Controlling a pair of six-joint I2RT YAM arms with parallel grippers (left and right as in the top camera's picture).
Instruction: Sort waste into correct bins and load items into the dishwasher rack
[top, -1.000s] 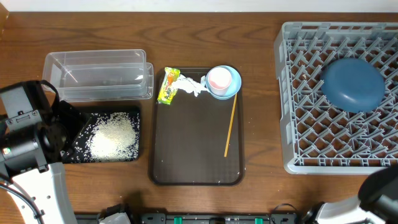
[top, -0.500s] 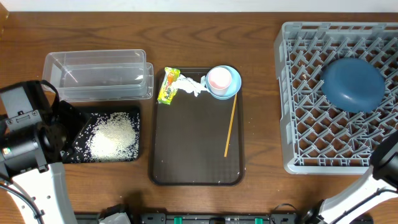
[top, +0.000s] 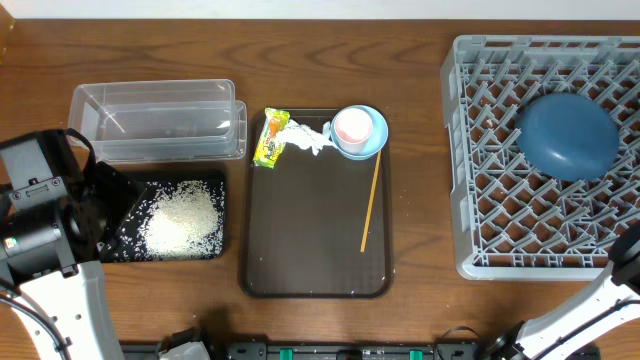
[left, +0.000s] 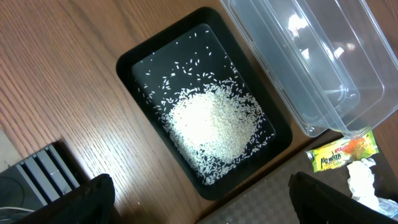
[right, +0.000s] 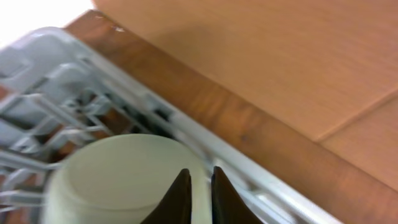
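Observation:
White rice (top: 183, 220) lies piled in the shallow black tray (top: 170, 256), next to the empty clear tub (top: 155, 120). In the left wrist view my left gripper (left: 202, 208) hangs open above the rice (left: 211, 124), holding nothing. The yellow-green wrapper (top: 270, 138), white tissue (top: 310, 138), pink cup (top: 352, 127) inside a pale blue bowl (top: 375, 145), and chopstick (top: 370, 205) rest on the brown tray (top: 310, 250). The dark blue bowl (top: 568, 135) sits upside down in the grey rack (top: 470, 200). My right gripper (right: 200, 177) is shut and empty, pointing at a pale dish in the rack.
The brown tray lies between the black tray and the rack. My left arm (top: 40, 230) covers the table's left front. Part of my right arm (top: 605, 300) shows at the rack's near right corner. Bare wooden table (right: 267, 124) runs past the rack's edge.
My right arm has shifted at the bottom right corner, reaching up toward the rack's near edge. The left arm and all objects have stayed put.

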